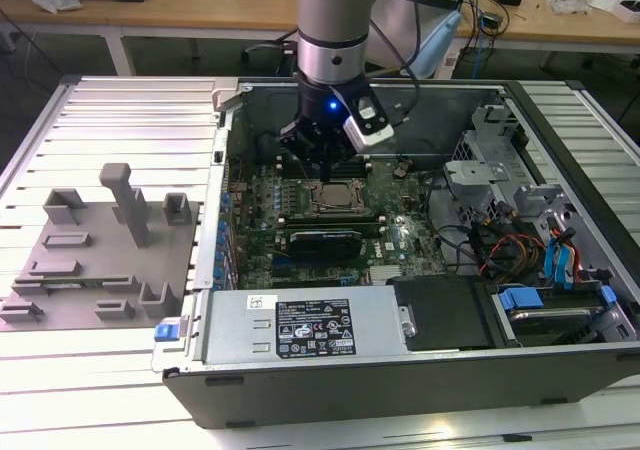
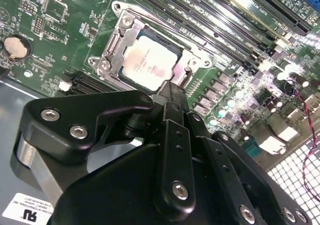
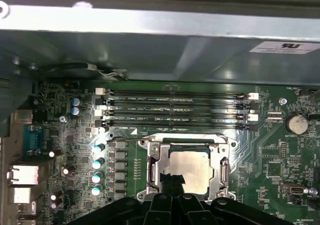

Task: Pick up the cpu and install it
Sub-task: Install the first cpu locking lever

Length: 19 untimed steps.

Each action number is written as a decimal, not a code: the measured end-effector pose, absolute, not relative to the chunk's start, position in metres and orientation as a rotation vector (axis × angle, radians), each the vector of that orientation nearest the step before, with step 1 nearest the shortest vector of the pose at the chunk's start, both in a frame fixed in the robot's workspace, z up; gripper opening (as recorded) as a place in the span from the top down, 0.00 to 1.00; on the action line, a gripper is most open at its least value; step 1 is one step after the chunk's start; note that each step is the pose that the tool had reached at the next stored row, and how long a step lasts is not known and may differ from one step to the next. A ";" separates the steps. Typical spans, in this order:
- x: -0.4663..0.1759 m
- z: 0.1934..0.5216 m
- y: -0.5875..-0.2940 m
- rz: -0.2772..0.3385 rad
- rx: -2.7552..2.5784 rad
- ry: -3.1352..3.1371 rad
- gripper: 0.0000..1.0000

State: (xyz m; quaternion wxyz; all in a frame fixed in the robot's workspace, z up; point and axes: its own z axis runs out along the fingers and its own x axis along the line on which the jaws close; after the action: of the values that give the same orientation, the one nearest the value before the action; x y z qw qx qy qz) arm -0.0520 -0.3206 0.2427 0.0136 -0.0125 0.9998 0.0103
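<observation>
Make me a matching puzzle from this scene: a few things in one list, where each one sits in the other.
Things:
1. cpu
2. coin battery
3. white label
4. grey tray

Places:
A. outside the computer case, at the exterior view's left
B. on the silver power supply
C. inside the metal-framed socket
D. on the green motherboard, beside the socket

Pairs: 1-C, 2-D, 3-B, 4-A

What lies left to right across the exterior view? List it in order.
Grey jig → blue latch → cpu → drive cage → blue cables.
</observation>
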 end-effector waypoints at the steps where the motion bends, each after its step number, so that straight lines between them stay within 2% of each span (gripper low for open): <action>1: -0.053 0.243 -0.321 0.032 -0.039 3.114 0.89; 12: -0.073 0.243 -0.321 0.032 -0.039 3.114 0.89; 19: -0.074 0.254 -0.321 0.032 -0.039 3.114 0.89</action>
State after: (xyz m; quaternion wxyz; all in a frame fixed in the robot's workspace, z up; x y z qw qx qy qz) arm -0.0736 -0.3205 0.2542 0.0136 -0.0124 0.9998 0.0103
